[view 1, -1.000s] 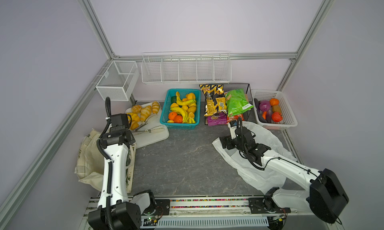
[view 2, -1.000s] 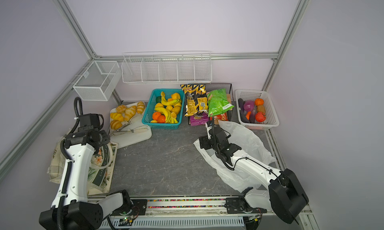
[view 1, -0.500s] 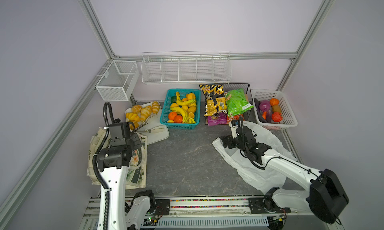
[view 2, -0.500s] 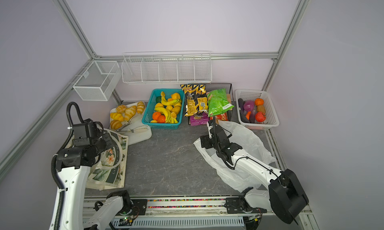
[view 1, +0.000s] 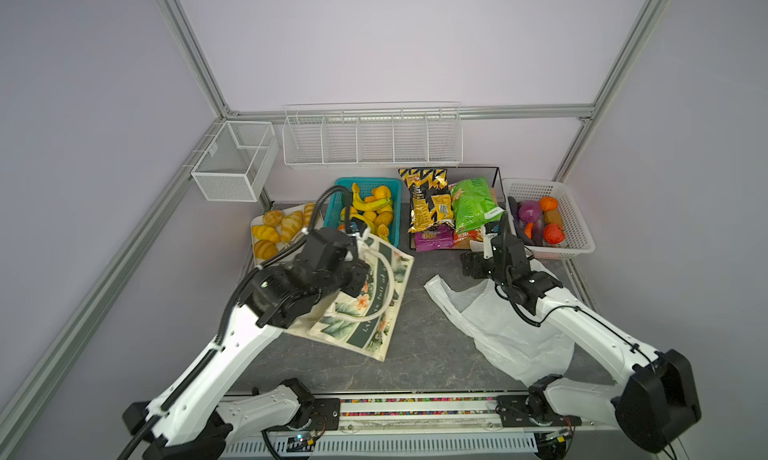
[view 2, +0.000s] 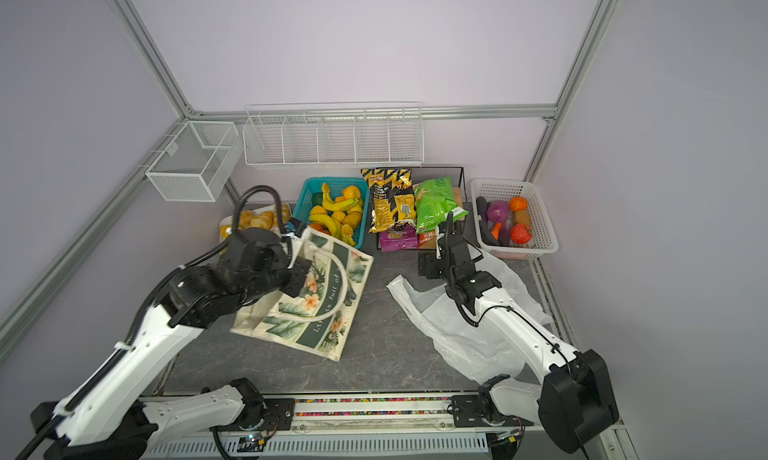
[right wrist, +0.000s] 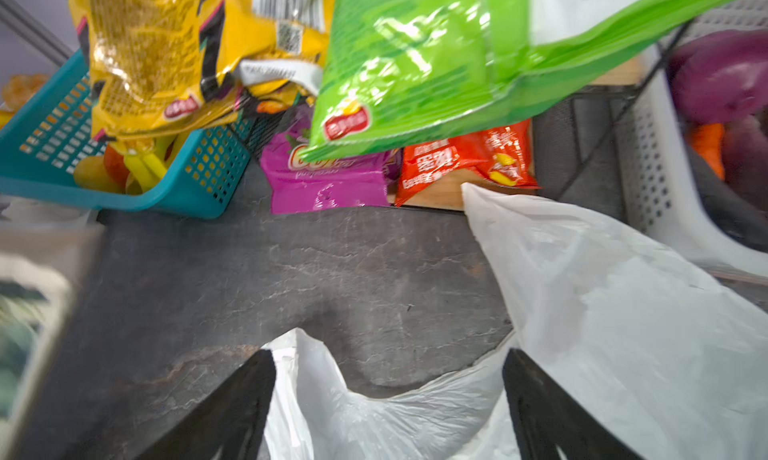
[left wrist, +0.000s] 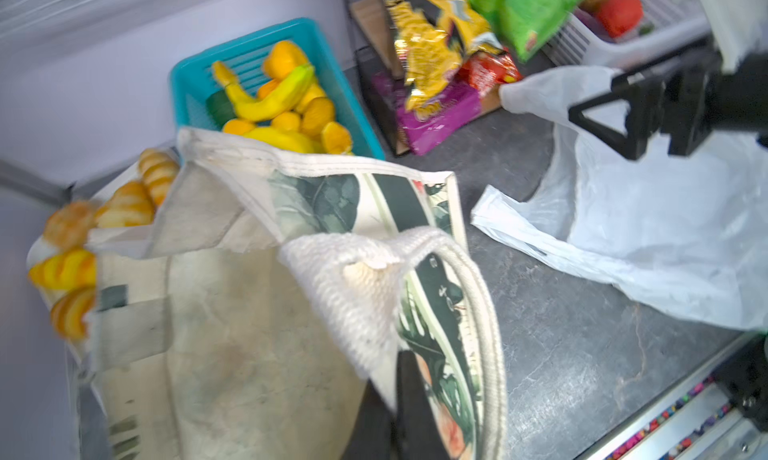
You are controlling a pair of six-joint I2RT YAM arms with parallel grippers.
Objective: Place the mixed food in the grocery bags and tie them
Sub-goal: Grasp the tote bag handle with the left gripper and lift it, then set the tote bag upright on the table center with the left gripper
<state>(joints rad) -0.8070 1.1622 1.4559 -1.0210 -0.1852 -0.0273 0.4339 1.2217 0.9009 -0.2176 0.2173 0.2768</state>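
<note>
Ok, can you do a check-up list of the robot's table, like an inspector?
Surface: dark grey table.
Job's things: canvas tote held up at its top; plastic bag crumpled; zigzag snack bag and green snack bag at back; orange-red vegetable in white basket.
Clutter: teal fruit basket, bread rolls, purple packet, red packet.
End effectors: left end effector shut on canvas tote; right end effector open over plastic bag.
Cables: black hose arcs above left arm.
Surroundings: wire shelf, mesh box on wall.

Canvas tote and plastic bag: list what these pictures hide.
- canvas tote contents: its own cloth hides them in both top views; left wrist view shows its inside cloth.
- left hand grip spot: tote cloth covers it in the left wrist view.
- plastic bag middle: under the right arm in both top views.
</note>
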